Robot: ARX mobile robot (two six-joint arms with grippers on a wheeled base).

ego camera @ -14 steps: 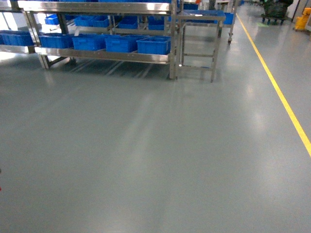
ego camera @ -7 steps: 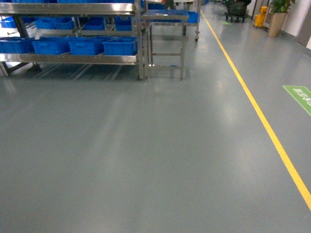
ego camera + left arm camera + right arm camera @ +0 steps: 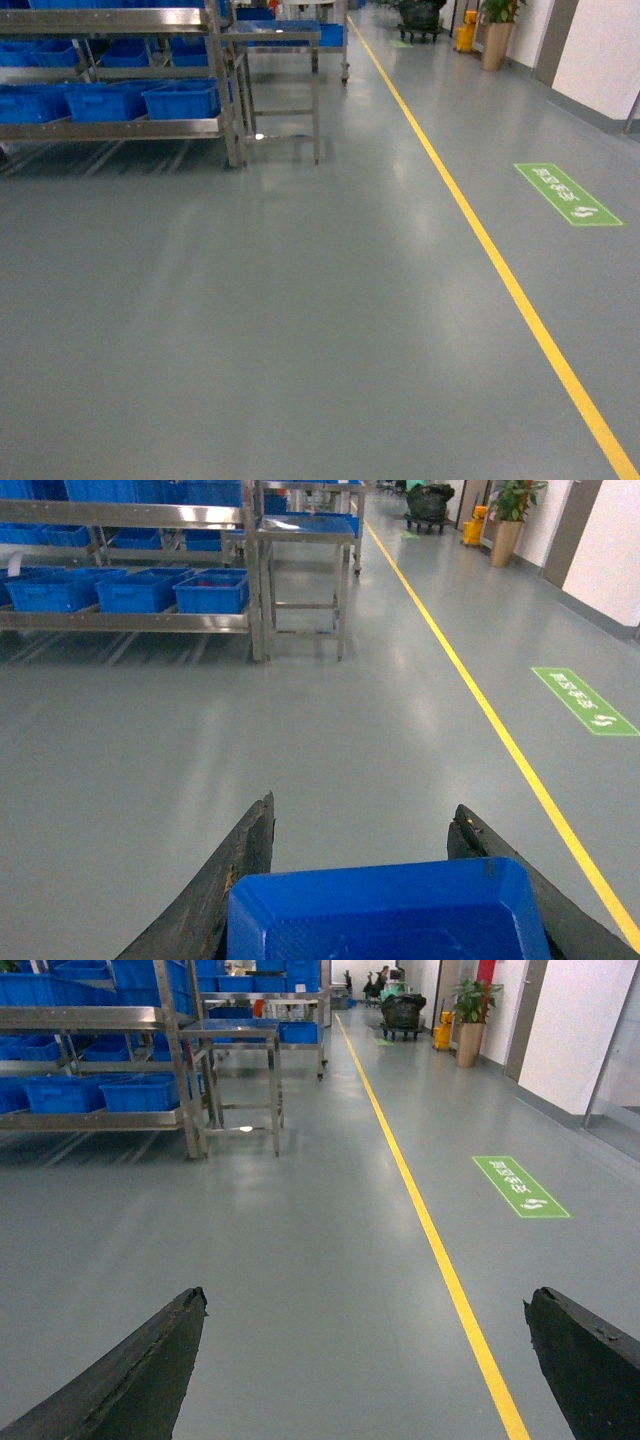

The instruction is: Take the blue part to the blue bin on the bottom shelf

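Left gripper (image 3: 365,880): level, jaws clamped on blue part (image 3: 385,915). Right gripper (image 3: 365,1360): level, jaws wide apart, holding nothing. Bottom shelf (image 3: 110,128): far left, carrying blue bins (image 3: 183,98), well apart from both.

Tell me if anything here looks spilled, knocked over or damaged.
Nothing stands out. The blue bins sit in a row on the bottom shelf, the floor looks dry, and the left gripper holds a blue part.

Blue part (image 3: 385,915) clamped between left gripper (image 3: 365,840) fingers. Bottom shelf (image 3: 110,128), steel, far left, carries blue bins (image 3: 182,98).
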